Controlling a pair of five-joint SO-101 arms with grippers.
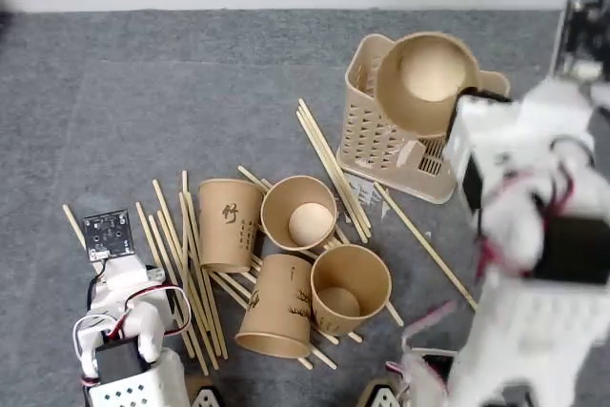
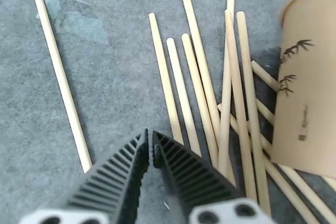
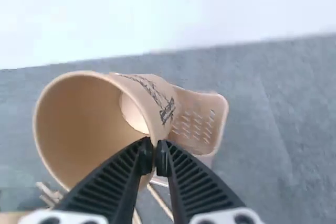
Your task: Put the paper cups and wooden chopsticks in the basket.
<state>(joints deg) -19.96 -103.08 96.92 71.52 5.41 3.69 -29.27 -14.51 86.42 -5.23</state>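
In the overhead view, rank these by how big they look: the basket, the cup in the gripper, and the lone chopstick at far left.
1. basket
2. held paper cup, though it is likely lifted nearer the camera, which inflates it
3. lone chopstick, thinnest by far

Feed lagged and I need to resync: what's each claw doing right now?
Left claw: closed, holding nothing.
Right claw: closed on the rim of a paper cup.

- We see paper cups of smooth, matt paper.
- We see chopsticks of pale, bare wood.
- The basket looks like matt plastic.
- The table cover is rough grey cloth.
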